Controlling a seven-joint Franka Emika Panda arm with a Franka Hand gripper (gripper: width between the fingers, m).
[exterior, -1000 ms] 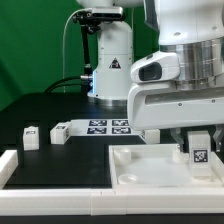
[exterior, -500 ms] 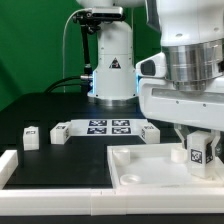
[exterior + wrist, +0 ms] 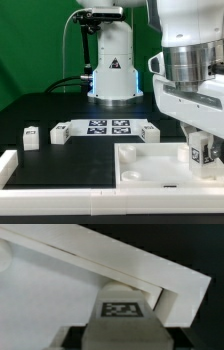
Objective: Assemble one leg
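My gripper [image 3: 198,158] is shut on a leg [image 3: 197,151], a stubby white post with a black-and-white tag, and holds it upright over the right part of the large white tray-like top [image 3: 140,168]. In the wrist view the leg [image 3: 122,314] fills the space between the dark fingers [image 3: 78,334], with its tag facing the camera and its far end close to the top's raised rim [image 3: 120,259] at a corner. Whether the leg touches the top cannot be told.
Three more white legs stand on the black table: one [image 3: 31,137] at the exterior view's left, one [image 3: 60,132] beside it, one [image 3: 150,131] behind the top. The marker board [image 3: 108,126] lies between them. A white rail [image 3: 60,194] runs along the front.
The gripper has turned the leg, still over the right side of the top. The top has shifted slightly toward the exterior view's right; the other parts have not moved.
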